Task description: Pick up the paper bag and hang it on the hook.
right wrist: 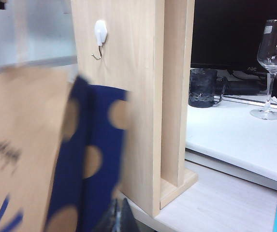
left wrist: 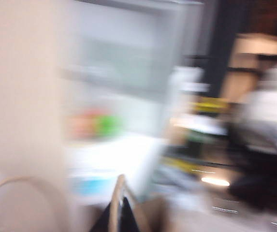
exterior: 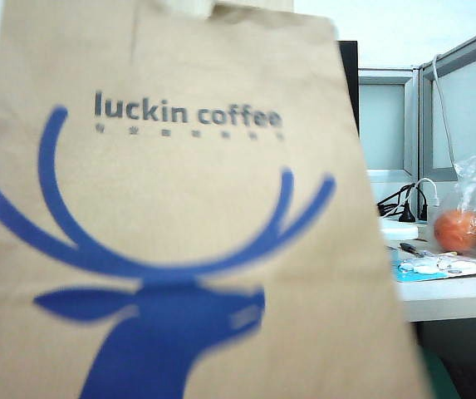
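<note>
The left gripper (left wrist: pixel 116 220) is sitting low in the blurred left wrist view, its dark fingers pressed together on 1 twisted handle (left wrist: pixel 115 203) of the paper bag (exterior: pixel 179 216); a 2nd handle loop is arching just beside it. The bag is hanging up off the table, and in the exterior view its printed front, with "luckin coffee" and the blue antlers, is filling most of the frame and hiding the arm that is carrying it.

The right gripper (right wrist: pixel 118 220) is showing only as a dark tip at the lower edge of the right wrist view, and it is fully shut. It is holding nothing that can be seen.

In the right wrist view the bag's dark blue dotted side is hanging just in front of a light wooden panel (right wrist: pixel 133 96), with its top edge below the hook (right wrist: pixel 99 36). The hook is sitting high on that panel, a small white base with a metal curl under it, and bare wood is lying open all around it. The panel's outer edge is standing at a white table (right wrist: pixel 235 140), where a dark mug (right wrist: pixel 203 87) and a wine glass (right wrist: pixel 272 63) are well apart from the bag.

The exterior view is showing a clear plastic bag (exterior: pixel 474 208) of orange and green balls on a desk at the right, clear of the paper bag.
</note>
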Tool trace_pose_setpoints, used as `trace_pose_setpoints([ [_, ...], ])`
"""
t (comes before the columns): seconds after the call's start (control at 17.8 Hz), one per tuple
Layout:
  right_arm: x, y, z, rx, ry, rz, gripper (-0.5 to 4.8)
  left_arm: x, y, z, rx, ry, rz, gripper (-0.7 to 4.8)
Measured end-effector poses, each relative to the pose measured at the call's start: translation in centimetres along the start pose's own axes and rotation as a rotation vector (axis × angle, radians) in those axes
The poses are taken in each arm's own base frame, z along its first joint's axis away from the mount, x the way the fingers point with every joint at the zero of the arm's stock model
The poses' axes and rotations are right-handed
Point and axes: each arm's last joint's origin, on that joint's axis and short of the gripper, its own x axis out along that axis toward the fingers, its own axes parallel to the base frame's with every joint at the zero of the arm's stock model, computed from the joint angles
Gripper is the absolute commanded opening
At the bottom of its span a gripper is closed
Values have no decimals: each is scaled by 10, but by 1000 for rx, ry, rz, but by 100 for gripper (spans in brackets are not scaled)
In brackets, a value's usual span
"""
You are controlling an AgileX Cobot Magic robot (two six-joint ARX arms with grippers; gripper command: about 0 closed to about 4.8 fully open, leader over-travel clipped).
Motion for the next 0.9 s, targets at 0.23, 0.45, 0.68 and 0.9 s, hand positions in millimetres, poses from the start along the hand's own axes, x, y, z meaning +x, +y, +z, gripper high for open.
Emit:
trace_pose_setpoints([
  [0.23,0,0,0,0,0,0,-1,-1,52,-14,8,51,230,-6],
  [0.45,0,0,0,0,-1,-7,-1,18,71,-34,-21,89,185,-6],
  [0.68,0,-1,0,0,-2,-26,-1,27,79,-44,-46,95,191,-6],
  [0.9,0,-1,0,0,-3,-26,-1,35,86,-41,-25,63,186,-6],
])
